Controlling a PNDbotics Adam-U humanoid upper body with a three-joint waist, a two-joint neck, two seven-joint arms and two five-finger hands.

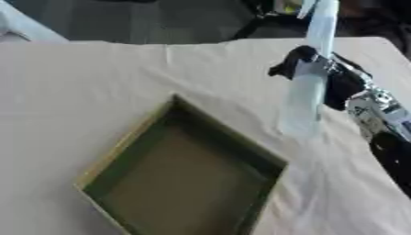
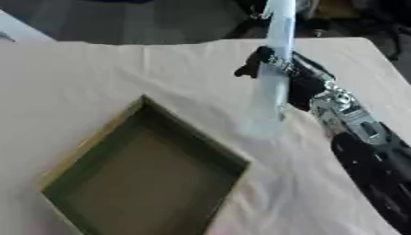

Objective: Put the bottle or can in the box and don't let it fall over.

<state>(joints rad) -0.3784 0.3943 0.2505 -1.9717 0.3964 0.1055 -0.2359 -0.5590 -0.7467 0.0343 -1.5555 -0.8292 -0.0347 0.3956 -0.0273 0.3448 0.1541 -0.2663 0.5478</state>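
A tall, slim, pale blue-white bottle (image 1: 305,98) is held upright above the cloth, its top running past the upper edge of the view. My right hand (image 1: 317,69) comes in from the right, its fingers curled round the bottle's middle. The bottle's lower end hangs just right of the box's far right corner, outside the box. The open cardboard box (image 1: 241,149), dark green inside with tan edges, lies askew at lower centre with nothing in it. My left hand shows in neither view.
A beige cloth (image 1: 96,92) with creases covers the table. The table's far edge runs along the top, with dark floor beyond it. My right forearm (image 2: 361,133), black and silver, crosses the right side of the table.
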